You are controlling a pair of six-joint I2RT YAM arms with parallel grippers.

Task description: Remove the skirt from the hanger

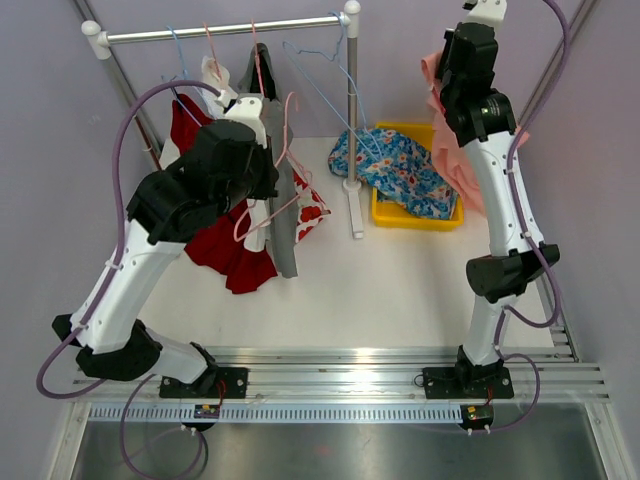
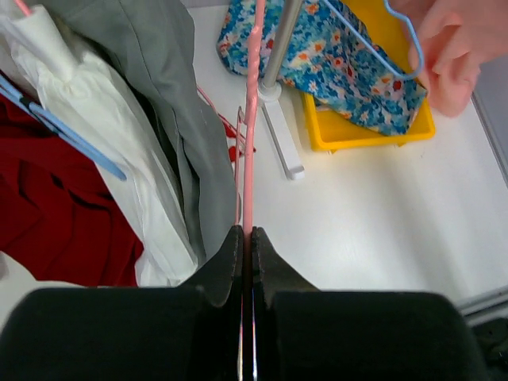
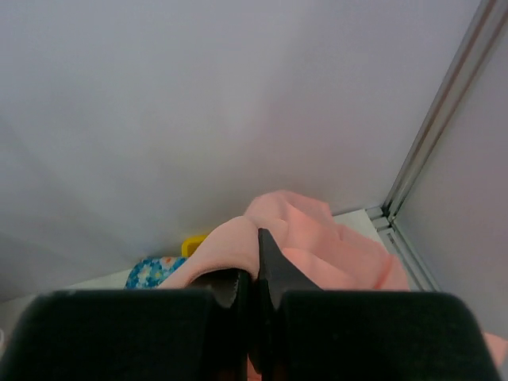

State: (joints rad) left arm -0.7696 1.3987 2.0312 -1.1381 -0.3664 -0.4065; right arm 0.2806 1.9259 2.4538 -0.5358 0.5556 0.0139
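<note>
The pink skirt [image 1: 452, 165] hangs at the far right, bunched in my right gripper [image 3: 254, 238], which is shut on its fabric [image 3: 317, 238] and held high near the back wall. The skirt is apart from the pink wire hanger [image 1: 290, 130]. My left gripper [image 2: 248, 236] is shut on that hanger's thin pink wire [image 2: 252, 119], in front of the rack among the hanging clothes. The skirt also shows in the left wrist view [image 2: 452, 55] at the top right.
A clothes rack rod [image 1: 230, 30] with a post [image 1: 350, 100] stands at the back. Red [image 1: 225, 250], white [image 2: 95, 135] and grey [image 1: 285, 225] garments hang by my left arm. A blue hanger [image 1: 330, 75] leans toward a yellow bin [image 1: 410, 221] holding a blue floral garment [image 1: 395, 165].
</note>
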